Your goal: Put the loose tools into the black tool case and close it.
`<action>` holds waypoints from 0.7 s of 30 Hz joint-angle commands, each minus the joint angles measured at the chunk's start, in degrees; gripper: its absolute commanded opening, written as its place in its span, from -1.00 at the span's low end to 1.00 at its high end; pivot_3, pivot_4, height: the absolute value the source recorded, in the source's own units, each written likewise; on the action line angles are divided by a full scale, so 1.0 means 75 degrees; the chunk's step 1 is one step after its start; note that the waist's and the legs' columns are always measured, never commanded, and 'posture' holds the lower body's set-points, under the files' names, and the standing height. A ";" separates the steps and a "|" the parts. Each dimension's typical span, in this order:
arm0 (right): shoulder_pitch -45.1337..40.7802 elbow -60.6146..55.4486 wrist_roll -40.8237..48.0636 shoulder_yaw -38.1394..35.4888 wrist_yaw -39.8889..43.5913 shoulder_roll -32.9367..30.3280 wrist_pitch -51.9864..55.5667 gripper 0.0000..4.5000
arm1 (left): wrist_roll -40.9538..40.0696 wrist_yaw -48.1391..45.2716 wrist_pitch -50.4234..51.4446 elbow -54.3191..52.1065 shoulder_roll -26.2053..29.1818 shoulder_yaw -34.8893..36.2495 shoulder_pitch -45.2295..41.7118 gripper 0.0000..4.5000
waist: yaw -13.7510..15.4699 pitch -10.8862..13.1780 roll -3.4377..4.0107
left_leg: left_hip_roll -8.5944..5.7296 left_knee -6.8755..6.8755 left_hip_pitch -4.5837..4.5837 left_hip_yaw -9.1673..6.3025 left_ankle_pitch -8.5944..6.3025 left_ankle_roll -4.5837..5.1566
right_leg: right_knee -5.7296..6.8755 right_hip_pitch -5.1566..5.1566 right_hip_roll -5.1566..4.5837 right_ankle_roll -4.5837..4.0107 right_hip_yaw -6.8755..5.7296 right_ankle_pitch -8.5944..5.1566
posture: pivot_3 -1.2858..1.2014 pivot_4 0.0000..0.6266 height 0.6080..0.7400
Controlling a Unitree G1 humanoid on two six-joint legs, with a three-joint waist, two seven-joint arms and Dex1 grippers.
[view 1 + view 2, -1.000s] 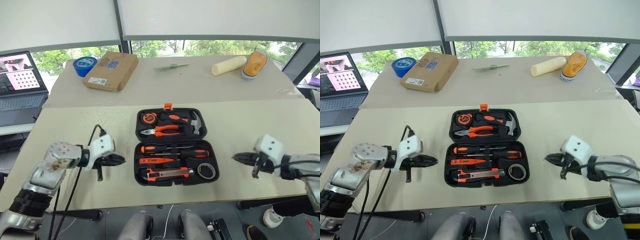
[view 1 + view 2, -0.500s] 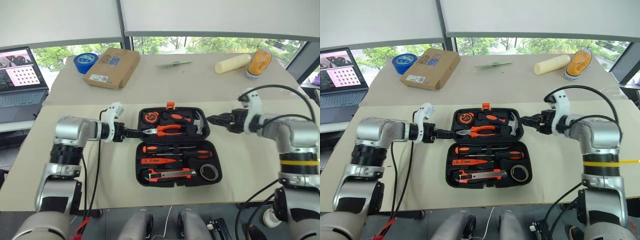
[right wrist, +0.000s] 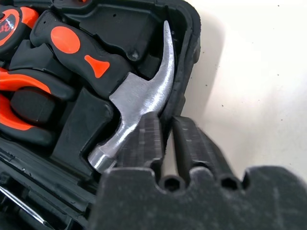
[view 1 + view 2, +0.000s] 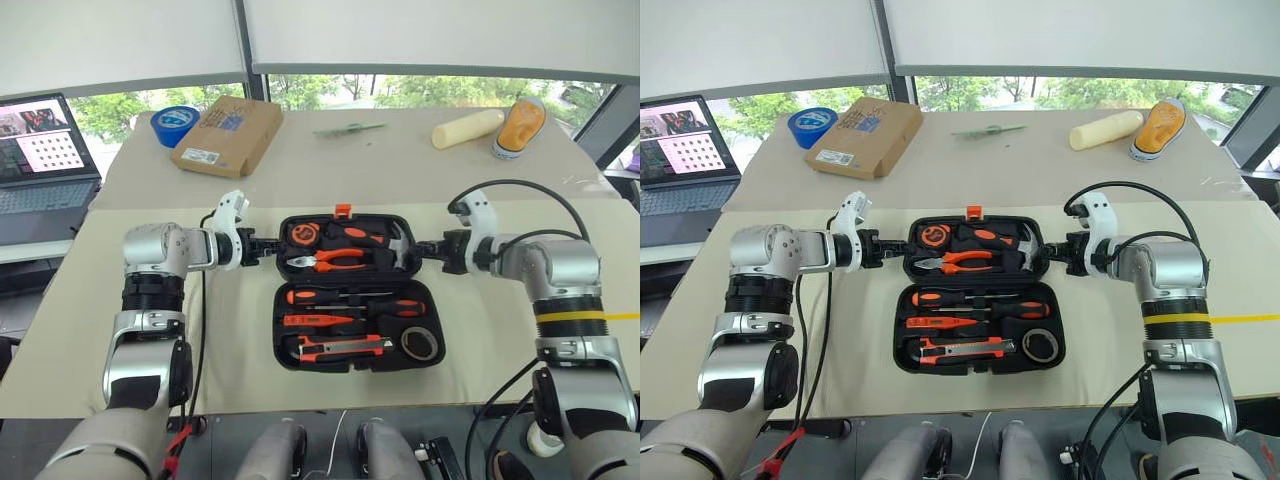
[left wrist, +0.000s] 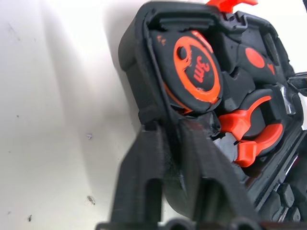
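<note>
Change: both arms have swung inward from the table sides | Left gripper (image 4: 262, 248) and right gripper (image 4: 428, 248) are pinching the far-half rims of the open tool case (image 4: 350, 290), mid-table | Meaning: tools look seated; lid closing is likely starting | Room: bare table (image 4: 520, 330) surrounding case.

Daylight comes in through the windows (image 4: 330, 92) along the top of the frame, bright and even. The tabletop (image 4: 500, 330) is softly lit and shadows are faint. In the wrist views, the fingers (image 3: 144, 143) low in frame are blurred.
</note>
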 commanded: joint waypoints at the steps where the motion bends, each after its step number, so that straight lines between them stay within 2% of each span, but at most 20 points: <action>1: 0.0028 -0.0209 0.0021 -0.0088 -0.0097 0.0034 -0.0009 -1.00 | -0.0187 0.0007 0.0045 -0.0237 -0.0083 -0.0063 0.0112 -0.99 | -0.0001 0.0000 0.0000 | 0.0000 0.0000 0.0000 0.0000 0.0000 0.0000 | 0.0000 0.0000 0.0000 0.0000 0.0000 0.0000 | 0.03 -0.52 0.97; 7: -0.0300 -0.0113 0.0315 -0.0615 -0.0290 0.0400 -0.0157 -1.00 | -0.0558 -0.0334 -0.0205 -0.1045 -0.0258 -0.0137 0.0346 -0.99 | -0.0044 0.0000 -0.0001 | 0.0000 0.0000 0.0000 0.0001 0.0001 -0.0001 | 0.0002 -0.0002 -0.0006 0.0000 0.0006 0.0001 | 0.03 -0.52 0.97; 12: -0.0857 0.0432 -0.0057 -0.0770 -0.0560 0.0565 -0.1373 -1.00 | -0.0207 -0.0124 -0.1904 -0.1358 -0.0616 -0.0235 0.0220 -0.99 | -0.0015 0.0001 -0.0002 | -0.0006 0.0000 -0.0003 0.0001 0.0008 -0.0001 | 0.0004 -0.0007 -0.0041 0.0000 0.0000 0.0001 | 0.03 -0.52 0.97; 17: -0.1422 0.1108 -0.0304 -0.1060 -0.1012 0.0725 -0.2588 -1.00 | 0.0261 -0.0139 -0.3636 -0.1299 -0.0749 -0.0409 0.0041 -0.99 | -0.0045 0.0002 -0.0003 | -0.0012 -0.0001 -0.0058 0.0003 0.0024 -0.0010 | 0.0003 -0.0062 -0.0047 -0.0001 -0.0004 0.0004 | 0.03 -0.52 0.97; 21: -0.1038 0.0741 -0.0503 -0.0987 -0.0925 0.0717 -0.3458 -1.00 | 0.0734 -0.0510 -0.5173 -0.1701 -0.0572 -0.0836 0.0559 -0.99 | -0.0080 0.0002 -0.0003 | -0.0012 -0.0006 -0.0109 0.0008 0.0025 -0.0010 | 0.0005 -0.0120 -0.0051 0.0000 -0.0003 0.0005 | 0.03 -0.52 0.97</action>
